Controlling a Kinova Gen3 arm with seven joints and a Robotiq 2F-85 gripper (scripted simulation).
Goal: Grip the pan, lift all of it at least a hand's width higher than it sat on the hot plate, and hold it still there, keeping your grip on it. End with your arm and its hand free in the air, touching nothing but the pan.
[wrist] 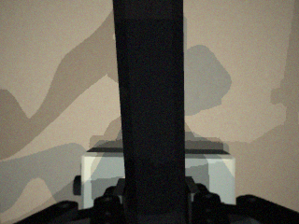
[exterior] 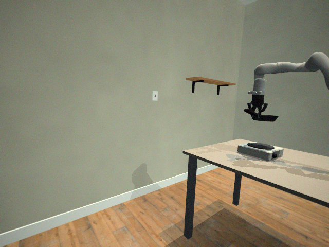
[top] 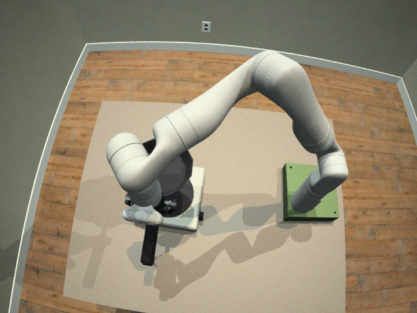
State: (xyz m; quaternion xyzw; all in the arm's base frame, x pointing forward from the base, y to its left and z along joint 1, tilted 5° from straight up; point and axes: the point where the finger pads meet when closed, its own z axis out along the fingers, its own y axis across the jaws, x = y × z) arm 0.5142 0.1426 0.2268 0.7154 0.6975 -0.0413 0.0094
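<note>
The dark pan [exterior: 262, 117] hangs in the air well above the hot plate [exterior: 260, 150], which stands on the table with its round black burner bare. My gripper [exterior: 257, 110] is shut on the pan's handle near the bowl and points straight down. In the overhead view the arm hides most of the pan's bowl [top: 174, 175]. The black handle [top: 150, 244] sticks out toward the table's front, past the white hot plate [top: 188, 198]. In the wrist view the handle [wrist: 149, 107] runs up the middle of the picture, with the hot plate far below.
The arm's green base plate [top: 309, 192] sits at the table's right. A wooden shelf [exterior: 209, 81] hangs on the wall to the left of the gripper, a little higher than it and apart from it.
</note>
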